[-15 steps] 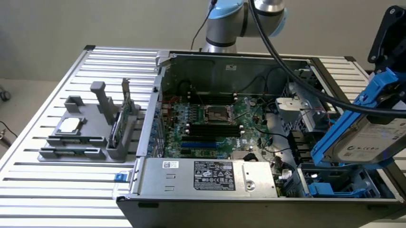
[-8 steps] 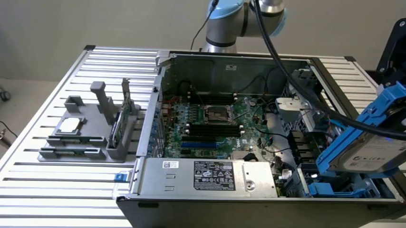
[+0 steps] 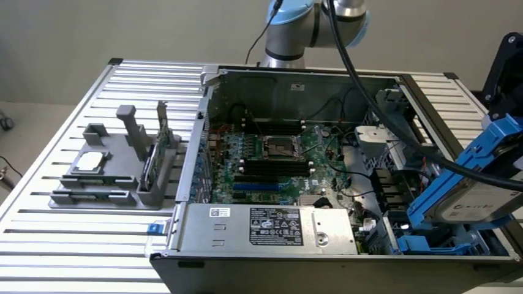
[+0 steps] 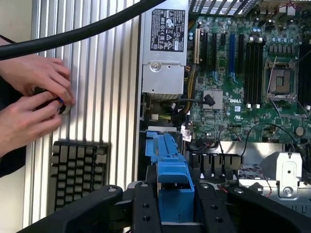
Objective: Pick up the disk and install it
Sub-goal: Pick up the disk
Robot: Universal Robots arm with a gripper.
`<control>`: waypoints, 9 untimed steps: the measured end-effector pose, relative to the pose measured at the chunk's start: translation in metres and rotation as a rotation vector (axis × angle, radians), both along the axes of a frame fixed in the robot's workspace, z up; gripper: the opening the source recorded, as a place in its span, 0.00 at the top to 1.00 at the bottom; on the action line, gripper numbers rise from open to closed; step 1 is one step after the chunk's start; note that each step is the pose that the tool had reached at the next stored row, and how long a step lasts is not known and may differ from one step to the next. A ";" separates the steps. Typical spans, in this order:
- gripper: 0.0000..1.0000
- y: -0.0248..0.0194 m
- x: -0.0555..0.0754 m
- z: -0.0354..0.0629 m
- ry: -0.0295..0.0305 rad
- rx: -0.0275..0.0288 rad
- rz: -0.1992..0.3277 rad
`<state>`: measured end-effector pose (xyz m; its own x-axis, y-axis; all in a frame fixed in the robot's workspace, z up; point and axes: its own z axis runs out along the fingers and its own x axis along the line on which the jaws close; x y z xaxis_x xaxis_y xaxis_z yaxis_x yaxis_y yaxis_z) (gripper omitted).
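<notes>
The disk [image 3: 472,197], a silver-grey drive with a white label clipped in a blue frame, hangs tilted over the front right corner of the open computer case [image 3: 214,131] in the exterior view. My gripper [image 3: 500,116] is shut on the upper end of the frame. In the wrist view the blue frame [image 4: 172,191] sits clamped between my black fingers [image 4: 146,208], pointing down towards the case's edge. Below the disk lies a blue bracket [image 3: 427,245] of the drive bay.
The motherboard [image 3: 278,156] and the silver power supply [image 3: 270,226] fill the case. A grey holder [image 3: 106,177] on the exterior view's left carries a square chip [image 3: 90,162] and a green card [image 3: 152,164]. A person's hands [image 4: 34,102] and a keyboard [image 4: 77,170] are beside the case.
</notes>
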<state>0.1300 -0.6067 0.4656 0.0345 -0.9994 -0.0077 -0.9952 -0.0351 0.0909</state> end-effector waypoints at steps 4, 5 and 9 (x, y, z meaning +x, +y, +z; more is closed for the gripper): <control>0.67 0.0000 -0.001 -0.0071 -0.0037 0.0020 0.001; 0.67 0.0001 -0.001 -0.0088 -0.0041 0.0023 0.001; 0.67 0.0000 -0.001 -0.0146 -0.0051 0.0088 -0.002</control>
